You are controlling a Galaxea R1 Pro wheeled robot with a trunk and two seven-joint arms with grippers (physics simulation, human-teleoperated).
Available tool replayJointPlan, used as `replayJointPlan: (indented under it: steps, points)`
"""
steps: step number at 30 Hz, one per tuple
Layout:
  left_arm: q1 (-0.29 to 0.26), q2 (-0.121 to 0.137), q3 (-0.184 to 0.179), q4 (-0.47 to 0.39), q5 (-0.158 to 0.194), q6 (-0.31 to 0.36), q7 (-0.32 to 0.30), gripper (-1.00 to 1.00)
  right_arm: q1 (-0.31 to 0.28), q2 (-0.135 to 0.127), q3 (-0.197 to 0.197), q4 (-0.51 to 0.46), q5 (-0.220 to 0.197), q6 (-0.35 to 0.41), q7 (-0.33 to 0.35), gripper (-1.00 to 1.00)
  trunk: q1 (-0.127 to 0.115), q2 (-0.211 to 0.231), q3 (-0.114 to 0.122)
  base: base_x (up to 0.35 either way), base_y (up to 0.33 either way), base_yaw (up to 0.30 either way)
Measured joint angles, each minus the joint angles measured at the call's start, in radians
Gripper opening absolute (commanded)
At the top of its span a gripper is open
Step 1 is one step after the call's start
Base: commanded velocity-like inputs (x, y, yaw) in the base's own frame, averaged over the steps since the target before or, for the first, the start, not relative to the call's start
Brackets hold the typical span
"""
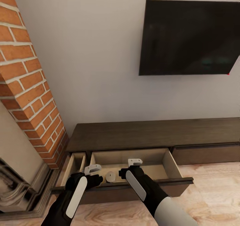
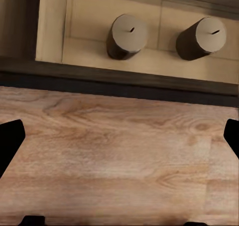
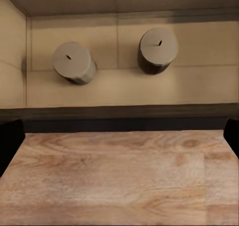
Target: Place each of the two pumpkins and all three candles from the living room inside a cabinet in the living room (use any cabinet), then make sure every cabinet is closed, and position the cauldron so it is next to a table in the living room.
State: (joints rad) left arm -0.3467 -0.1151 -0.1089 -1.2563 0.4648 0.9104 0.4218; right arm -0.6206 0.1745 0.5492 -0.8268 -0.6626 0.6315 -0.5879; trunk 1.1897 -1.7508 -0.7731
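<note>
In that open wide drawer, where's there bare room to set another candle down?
The wide drawer is bare along its back wall and toward its right side wall. It is crowded at the front: two candles stand there, with the left gripper and right gripper over the floor in front of the drawer.

The cabinet is dark, matt wood with a pale, smooth wood drawer inside, the floor is light wood with clear grain, the chimney is rough red brick, and the candles look dull and waxy.
</note>
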Motion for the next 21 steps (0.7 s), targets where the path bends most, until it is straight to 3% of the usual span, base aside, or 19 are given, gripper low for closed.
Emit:
replayJointPlan:
  steps: [10,21]
  points:
    - [0.000,0.000,0.000,0.000,0.000,0.001,-0.001,1.00,0.001,0.000,0.000,0.000,0.000,-0.001,0.000,1.00,0.000,0.000,0.000,-0.299,0.110,0.000]
    - [0.000,0.000,0.000,0.000,0.000,0.001,-0.002,1.00,0.001,0.000,0.001,0.000,0.000,-0.003,0.000,1.00,0.042,-0.077,-0.034,-0.212,0.026,0.000]
